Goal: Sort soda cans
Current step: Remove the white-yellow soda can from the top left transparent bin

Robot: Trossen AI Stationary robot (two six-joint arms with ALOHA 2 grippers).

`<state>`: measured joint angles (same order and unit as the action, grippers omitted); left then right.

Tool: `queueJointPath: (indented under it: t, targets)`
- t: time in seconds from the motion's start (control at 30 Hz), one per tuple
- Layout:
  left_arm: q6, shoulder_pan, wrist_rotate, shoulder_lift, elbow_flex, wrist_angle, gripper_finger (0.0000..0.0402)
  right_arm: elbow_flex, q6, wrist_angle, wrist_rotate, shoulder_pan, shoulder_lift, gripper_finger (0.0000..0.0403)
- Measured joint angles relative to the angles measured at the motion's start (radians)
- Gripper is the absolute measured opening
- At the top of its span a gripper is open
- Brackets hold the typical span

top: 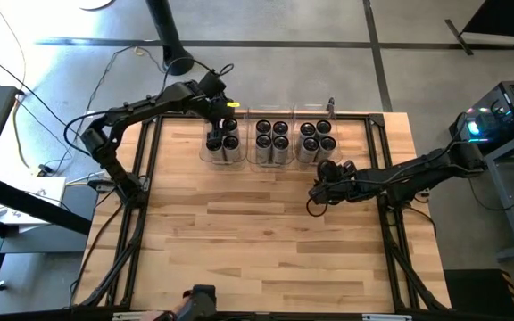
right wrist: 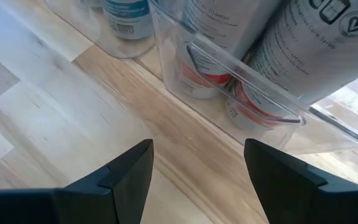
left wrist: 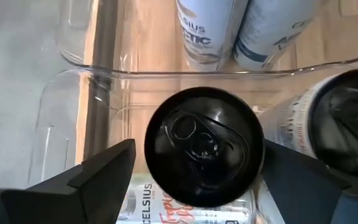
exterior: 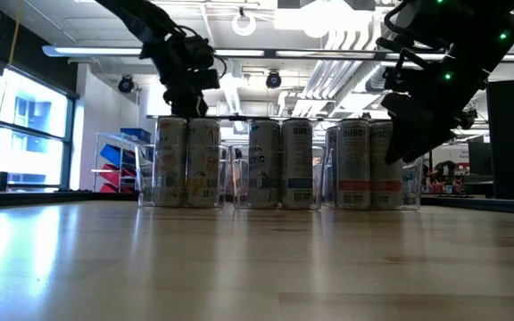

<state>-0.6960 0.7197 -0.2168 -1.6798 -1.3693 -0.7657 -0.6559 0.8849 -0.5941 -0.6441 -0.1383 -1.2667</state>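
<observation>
Directly under the left gripper [left wrist: 194,171] an upright Celsius can [left wrist: 204,146] is standing, its spread fingers straddling it untouched.

Three clear bins [top: 277,161] packed with soda cans [top: 272,141] line the far edge of the wooden table [top: 257,259], cans touching, leaving little room between them. Nearer than the bins, the tabletop lies open. The left gripper [top: 225,113] blocks the left bin from above; the right gripper [top: 318,191] hangs just beside the right bin.
</observation>
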Motion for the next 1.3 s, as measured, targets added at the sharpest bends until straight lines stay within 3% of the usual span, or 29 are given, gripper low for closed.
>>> queueJointPath:
  t: [0.23, 0.5, 0.6, 0.77, 0.9, 1.07, 1.17, 1.3]
  targets:
    - [0.001, -0.003, 0.012, -0.027, 0.0, 0.01, 0.0321, 0.0, 0.008, 0.002, 0.012, 0.0, 0.0, 0.0248]
    - [-0.005, -0.009, 0.019, -0.026, 0.0, 0.033, 0.024, 0.0, 0.006, 0.001, 0.013, 0.0, 0.0, 0.0248]
    - [0.0, -0.017, 0.034, -0.022, -0.025, 0.024, 0.024, 0.0, 0.005, 0.001, 0.013, 0.0, 0.0, 0.0248]
    - [0.002, -0.075, 0.19, 0.044, -0.136, -0.053, 0.024, -0.001, -0.009, 0.0, 0.012, 0.0, 0.0, 0.0248]
    - [0.035, -0.188, 0.279, 0.116, -0.259, -0.189, 0.024, -0.003, -0.042, 0.01, -0.012, 0.0, 0.0, 0.0248]
    - [0.236, -0.41, 0.258, 0.215, -0.347, -0.306, 0.024, -0.003, -0.067, 0.018, -0.083, 0.0, 0.0, 0.0248]
    - [0.427, -0.565, 0.237, 0.246, -0.297, -0.336, 0.024, -0.003, -0.092, 0.036, -0.108, 0.0, 0.0, 0.0248]
    - [0.63, -0.756, 0.266, 0.245, -0.121, -0.283, 0.024, -0.003, -0.13, 0.073, -0.114, -0.001, 0.0, 0.0248]
